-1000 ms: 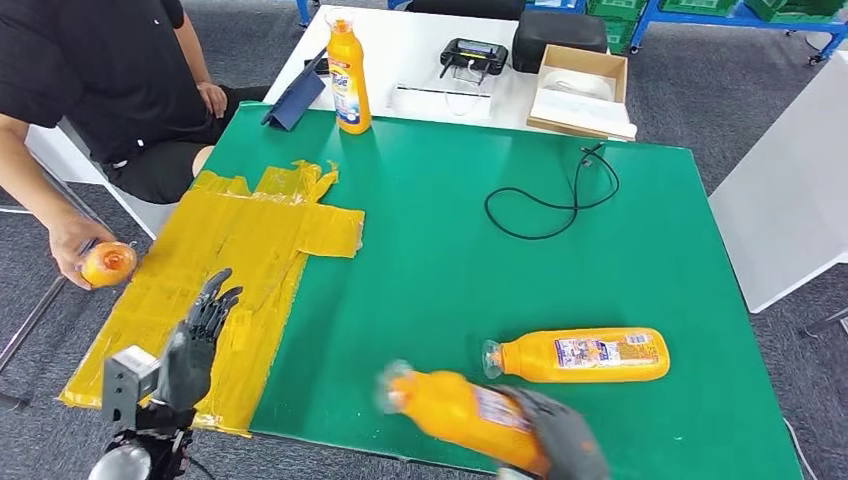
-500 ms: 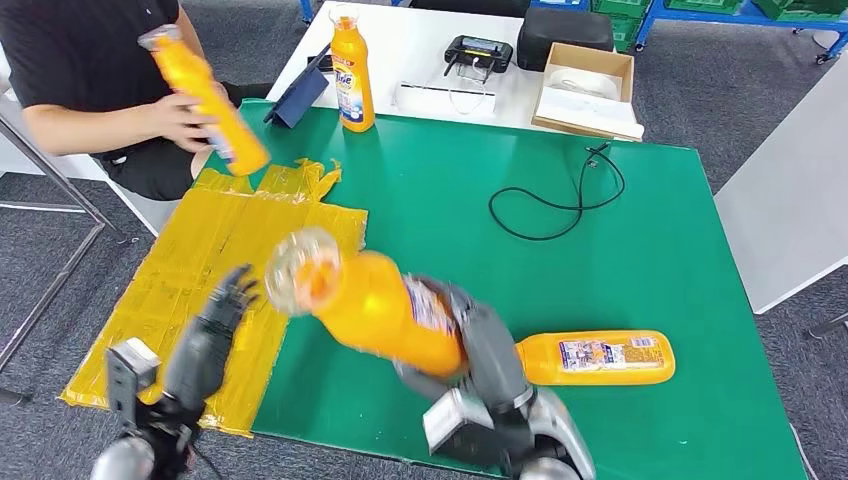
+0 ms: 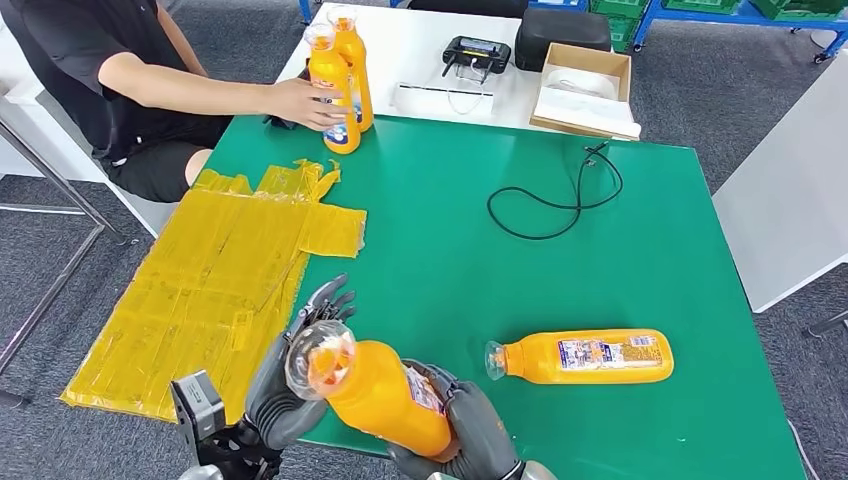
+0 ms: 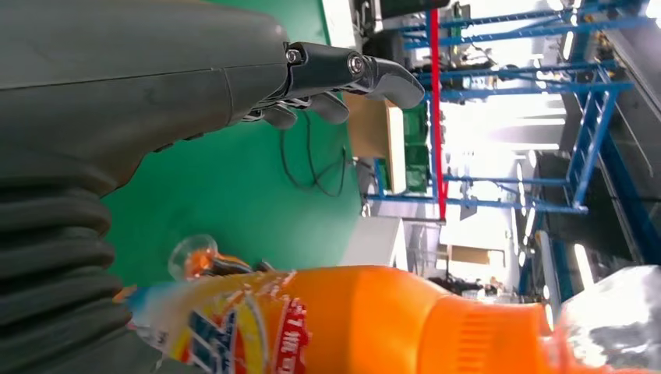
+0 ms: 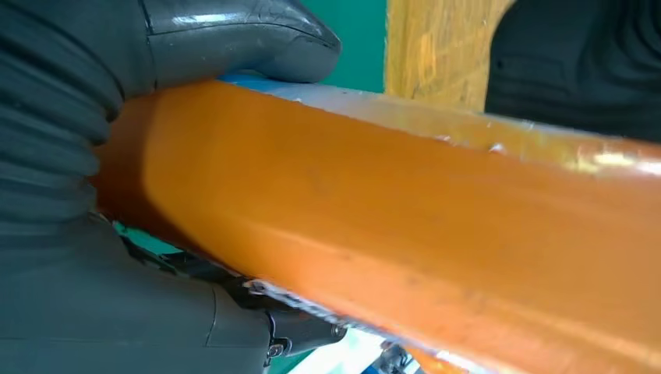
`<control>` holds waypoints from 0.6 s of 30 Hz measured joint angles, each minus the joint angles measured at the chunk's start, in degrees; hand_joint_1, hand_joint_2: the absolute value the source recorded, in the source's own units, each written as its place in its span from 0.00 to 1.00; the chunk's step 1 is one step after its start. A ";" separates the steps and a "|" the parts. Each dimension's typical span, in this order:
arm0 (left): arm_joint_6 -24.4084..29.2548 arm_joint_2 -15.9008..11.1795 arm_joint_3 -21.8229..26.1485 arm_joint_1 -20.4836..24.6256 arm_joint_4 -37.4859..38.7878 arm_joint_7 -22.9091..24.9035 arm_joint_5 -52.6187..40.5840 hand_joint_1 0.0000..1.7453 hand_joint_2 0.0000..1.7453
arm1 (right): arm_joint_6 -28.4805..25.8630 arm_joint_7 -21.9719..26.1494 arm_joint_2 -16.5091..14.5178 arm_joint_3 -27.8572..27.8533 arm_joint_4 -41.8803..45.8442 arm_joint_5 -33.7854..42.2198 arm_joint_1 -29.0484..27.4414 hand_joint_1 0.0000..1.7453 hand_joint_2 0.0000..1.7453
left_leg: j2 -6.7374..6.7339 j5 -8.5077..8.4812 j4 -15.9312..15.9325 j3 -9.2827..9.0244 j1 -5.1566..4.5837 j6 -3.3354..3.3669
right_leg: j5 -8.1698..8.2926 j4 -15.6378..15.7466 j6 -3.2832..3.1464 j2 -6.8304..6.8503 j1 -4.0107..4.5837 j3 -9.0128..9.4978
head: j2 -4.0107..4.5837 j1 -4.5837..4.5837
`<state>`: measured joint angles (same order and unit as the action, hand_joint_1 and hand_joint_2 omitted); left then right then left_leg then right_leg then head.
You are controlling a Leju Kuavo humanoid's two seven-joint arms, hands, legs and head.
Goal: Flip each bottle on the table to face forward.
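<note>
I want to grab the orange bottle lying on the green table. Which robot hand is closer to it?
The right robot hand. It holds another bottle just beside the lying bottle, off its cap end. The left robot hand is farther away, on the other side of the held bottle.

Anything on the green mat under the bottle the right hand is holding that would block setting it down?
Nothing visible: the green mat near the held bottle is bare; the lying bottle and black cable lie well aside.
</note>
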<state>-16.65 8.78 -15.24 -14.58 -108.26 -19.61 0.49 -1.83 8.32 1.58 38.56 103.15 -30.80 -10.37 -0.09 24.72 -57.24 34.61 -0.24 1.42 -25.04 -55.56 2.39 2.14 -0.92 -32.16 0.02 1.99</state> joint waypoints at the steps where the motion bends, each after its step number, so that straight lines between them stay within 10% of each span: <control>1: 0.00 -0.11 -0.29 -0.01 -0.06 -0.09 0.01 0.00 1.00 | -0.06 -0.04 0.16 0.19 -0.15 0.05 0.01 1.00 1.00 | 0.00 0.00 0.00 0.00 0.00 0.00 | 0.00 0.00 0.00 0.00 0.00 0.00 | 0.00 -0.01; 18: 0.33 -2.22 -3.98 -0.63 -0.48 -2.63 -0.16 0.00 1.00 | -2.34 -1.10 2.20 2.01 0.85 0.65 -0.39 1.00 1.00 | 0.00 0.00 0.00 0.00 -0.03 0.00 | 0.00 0.00 0.00 0.00 -0.03 0.00 | -0.01 -0.01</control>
<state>-16.33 6.55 -19.22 -15.21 -108.74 -22.24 0.33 -4.17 7.21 3.78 40.57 104.00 -30.15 -10.76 -0.09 24.72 -57.24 34.61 -0.27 1.43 -25.04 -55.56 2.39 2.14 -0.95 -32.16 0.02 1.98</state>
